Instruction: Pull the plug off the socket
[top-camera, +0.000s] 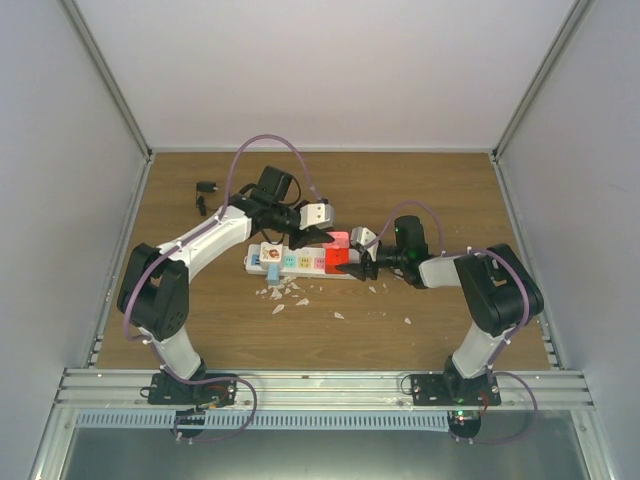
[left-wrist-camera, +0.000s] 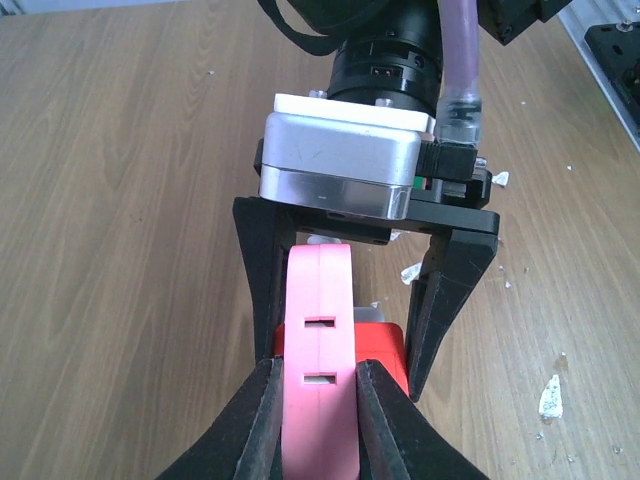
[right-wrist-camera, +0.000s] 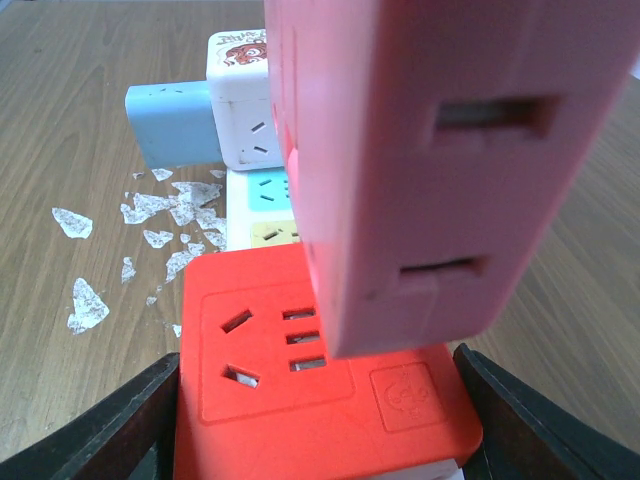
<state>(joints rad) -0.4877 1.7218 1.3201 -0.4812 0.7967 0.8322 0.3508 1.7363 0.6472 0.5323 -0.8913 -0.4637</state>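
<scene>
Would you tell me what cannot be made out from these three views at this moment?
Pink plug prongs: hidden by its own body in both wrist views, so whether they still sit in the red adapter is unclear.
Small black item at the table's far left: too small in the top view to identify.
Socket, right end: covered by the right gripper in the top view.
</scene>
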